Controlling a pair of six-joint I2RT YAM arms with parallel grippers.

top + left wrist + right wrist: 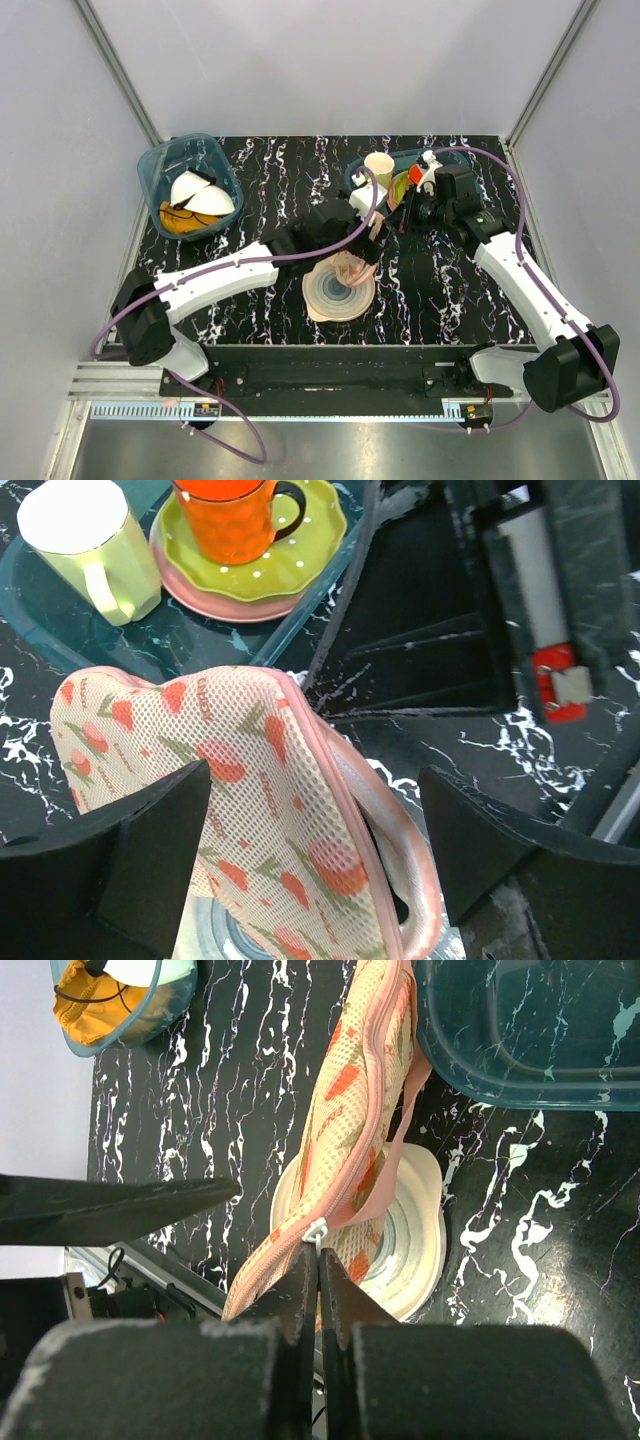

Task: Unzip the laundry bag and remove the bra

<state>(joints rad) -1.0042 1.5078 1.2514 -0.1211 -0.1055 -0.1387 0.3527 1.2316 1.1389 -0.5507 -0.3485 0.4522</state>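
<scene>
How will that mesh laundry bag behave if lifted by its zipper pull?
Probably floppy: the mesh laundry bag sags over the ringed disc. Likely light: it is thin netting. It may swing, since the right hand pinches only the small zipper pull.

Worktop (260,165): black with white wiggly lines, like stone.
Walls (330,60): plain pale grey, along the far, left and right edges.
Posts (118,70): silver, rising from the two far corners.
Metal sheet (330,455): shiny grey, past the near edge.

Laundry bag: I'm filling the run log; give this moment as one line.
left pincer: open, straddling laundry bag | right pincer: shut on zipper pull | bag upright over ringed disc
</scene>
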